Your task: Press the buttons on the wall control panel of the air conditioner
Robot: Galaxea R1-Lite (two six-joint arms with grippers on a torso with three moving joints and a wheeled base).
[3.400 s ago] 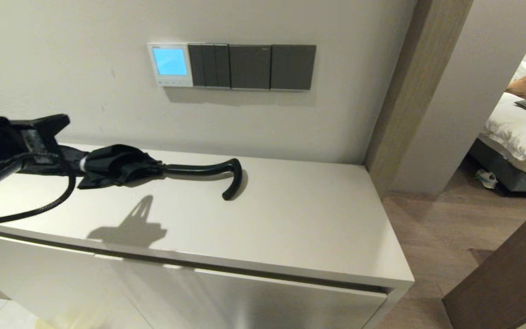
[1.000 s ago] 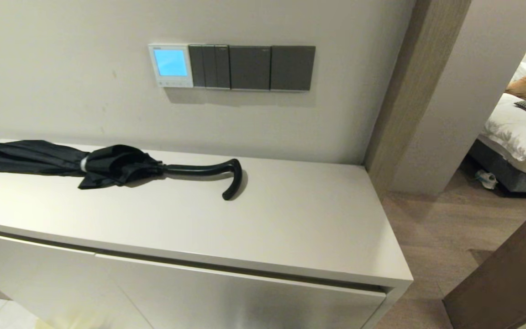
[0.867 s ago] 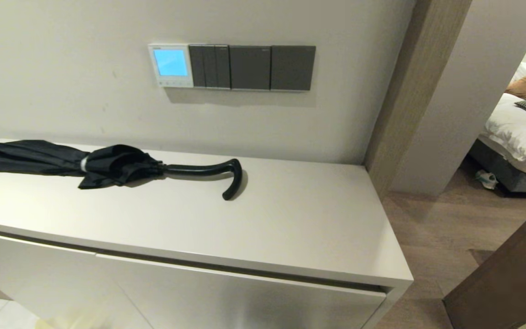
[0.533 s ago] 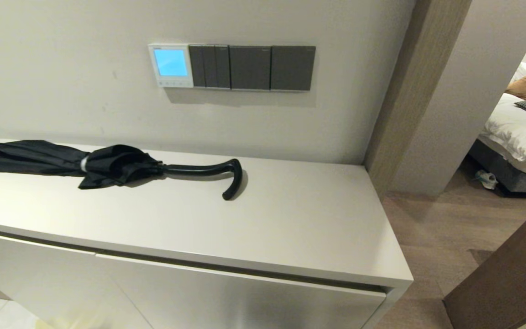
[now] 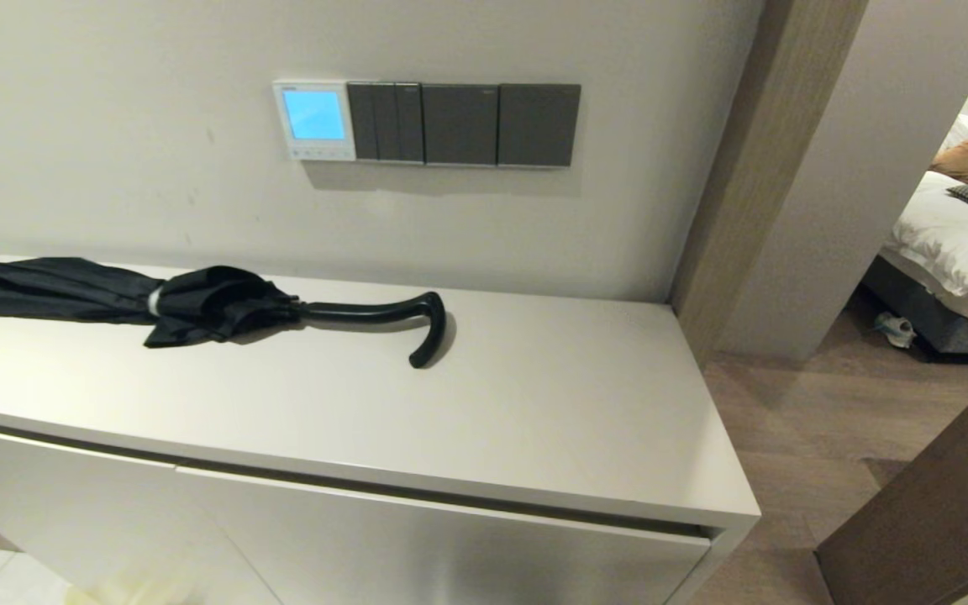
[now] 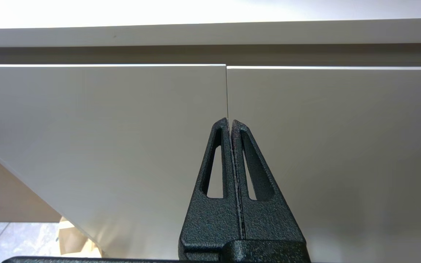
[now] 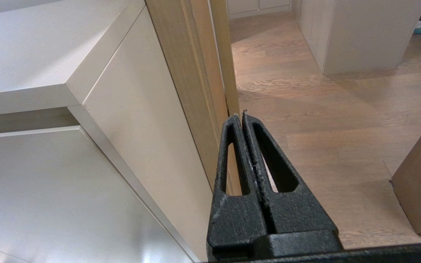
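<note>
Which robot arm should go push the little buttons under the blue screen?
Probably the left. The control panel with its buttons sits on the robot's left of the wall. Both arms are parked low: the left gripper faces the cabinet doors, the right gripper hangs by the cabinet's far right corner.

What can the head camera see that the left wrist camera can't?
Only the head view shows the air conditioner's wall control panel with its blue screen, the buttons beneath it, the dark switch plates beside it and the black umbrella. Only the left wrist view shows the left gripper, shut, facing the cabinet doors. Both show the white cabinet.
</note>
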